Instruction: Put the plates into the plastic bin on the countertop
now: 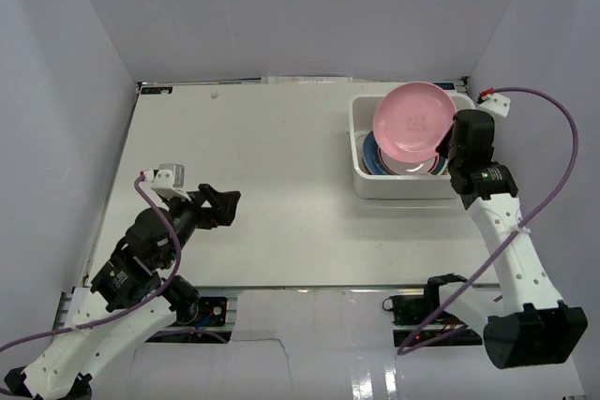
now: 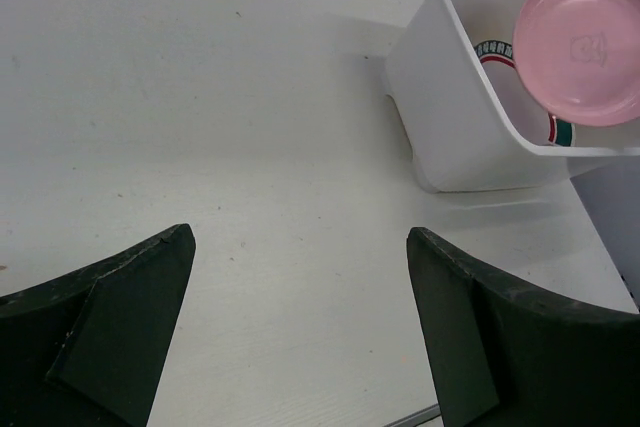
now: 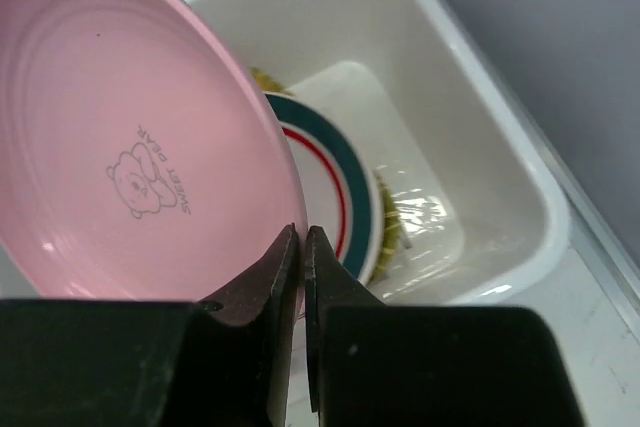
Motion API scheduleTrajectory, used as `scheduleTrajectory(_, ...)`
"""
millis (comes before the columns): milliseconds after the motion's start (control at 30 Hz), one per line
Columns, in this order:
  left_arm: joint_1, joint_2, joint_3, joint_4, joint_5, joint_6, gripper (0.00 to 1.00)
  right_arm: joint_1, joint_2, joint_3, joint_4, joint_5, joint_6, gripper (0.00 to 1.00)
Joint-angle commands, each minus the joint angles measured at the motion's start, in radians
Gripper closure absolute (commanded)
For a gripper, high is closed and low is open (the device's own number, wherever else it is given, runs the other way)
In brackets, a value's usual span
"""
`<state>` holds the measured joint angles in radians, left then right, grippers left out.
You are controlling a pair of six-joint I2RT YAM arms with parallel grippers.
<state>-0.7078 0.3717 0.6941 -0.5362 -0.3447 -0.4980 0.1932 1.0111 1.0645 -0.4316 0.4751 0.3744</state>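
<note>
The pink plate (image 1: 412,121) (image 3: 120,157) (image 2: 585,39) hangs tilted above the plastic bin (image 1: 360,138) (image 2: 440,97) (image 3: 500,177), pinched at its rim by my right gripper (image 1: 446,142) (image 3: 304,237), which is shut on it. Inside the bin lie stacked plates: a green-rimmed white plate (image 3: 345,197) (image 2: 492,50) on top, a yellow woven plate (image 3: 390,222) edge beneath, and a blue plate (image 1: 371,158) edge showing. My left gripper (image 1: 225,205) (image 2: 300,327) stands open over the bare countertop (image 1: 262,166) (image 2: 200,127) at the near left, holding nothing.
The bin sits at the countertop's back right corner, close to the right wall. White enclosure walls surround the table. A metal frame edge (image 2: 420,417) runs along the countertop's near side.
</note>
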Motion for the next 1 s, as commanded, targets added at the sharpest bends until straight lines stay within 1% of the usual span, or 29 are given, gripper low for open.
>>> scheduleTrajectory(0, 0.008, -0.001, -0.004, -0.015, -0.008, -0.008, 0.02, -0.129, 0.029, -0.072, 0.132, -0.056, -0.009, 0.92)
scheduleTrajectory(67, 0.008, -0.001, -0.004, -0.015, -0.007, -0.011, 0.02, -0.146, 0.030, -0.095, 0.171, -0.092, 0.015, 0.92)
scheduleTrajectory(133, 0.008, 0.003, -0.004, -0.015, -0.001, -0.010, 0.02, -0.170, 0.038, -0.112, 0.188, -0.116, 0.050, 0.80)
scheduleTrajectory(167, 0.008, 0.004, -0.002, -0.013, 0.006, -0.008, 0.02, -0.178, 0.041, -0.109, 0.189, -0.133, 0.057, 0.71)
scheduleTrajectory(200, 0.008, 0.007, -0.002, -0.013, 0.016, -0.007, 0.02, -0.181, 0.050, -0.104, 0.188, -0.156, 0.060, 0.55)
scheduleTrajectory(233, 0.008, 0.009, -0.004, -0.011, 0.021, -0.005, 0.02, -0.181, 0.052, -0.091, 0.183, -0.218, 0.063, 0.30)
scheduleTrajectory(267, 0.008, 0.010, -0.004, -0.011, 0.026, -0.005, 0.02, -0.181, 0.050, -0.083, 0.180, -0.258, 0.063, 0.24)
scheduleTrajectory(300, 0.008, 0.009, -0.004, -0.011, 0.030, -0.002, 0.02, -0.181, 0.037, -0.077, 0.174, -0.332, 0.064, 0.17)
scheduleTrajectory(333, 0.010, 0.007, -0.005, -0.008, 0.033, -0.004, 0.02, -0.181, 0.024, -0.071, 0.174, -0.361, 0.069, 0.03)
scheduleTrajectory(367, 0.010, 0.009, -0.005, -0.008, 0.033, -0.001, 0.02, -0.181, 0.012, -0.054, 0.175, -0.384, 0.076, 0.01)
scheduleTrajectory(400, 0.010, 0.009, -0.004, -0.007, 0.038, 0.004, 0.02, -0.181, -0.020, -0.041, 0.179, -0.417, 0.078, 0.10)
scheduleTrajectory(500, 0.010, 0.004, -0.004, -0.007, 0.038, 0.007, 0.02, -0.181, -0.101, 0.015, 0.185, -0.454, 0.069, 0.10)
scheduleTrajectory(600, 0.010, -0.001, -0.004, -0.002, 0.046, 0.012, 0.02, -0.181, -0.188, 0.058, 0.179, -0.571, 0.061, 0.10)
scheduleTrajectory(667, 0.008, -0.011, -0.002, 0.008, 0.049, 0.018, 0.02, -0.161, -0.236, 0.060, 0.175, -0.587, 0.057, 0.10)
scheduleTrajectory(733, 0.010, -0.017, 0.010, 0.040, 0.059, 0.026, 0.02, -0.146, -0.314, 0.016, 0.198, -0.618, 0.077, 0.10)
scheduleTrajectory(767, 0.010, -0.014, 0.028, 0.050, 0.078, 0.036, 0.02, -0.138, -0.363, -0.003, 0.233, -0.625, 0.075, 0.10)
scheduleTrajectory(800, 0.010, -0.007, 0.082, 0.062, 0.094, 0.053, 0.02, -0.133, -0.380, -0.015, 0.231, -0.616, 0.069, 0.10)
scheduleTrajectory(833, 0.008, 0.004, 0.082, 0.065, 0.095, 0.053, 0.02, -0.129, -0.396, -0.009, 0.231, -0.606, 0.061, 0.10)
scheduleTrajectory(867, 0.008, 0.030, 0.153, 0.067, 0.101, 0.070, 0.02, -0.120, -0.420, -0.002, 0.220, -0.599, 0.051, 0.10)
scheduleTrajectory(967, 0.008, 0.068, 0.272, 0.084, 0.128, 0.110, 0.02, -0.100, -0.454, 0.018, 0.226, -0.575, 0.003, 0.10)
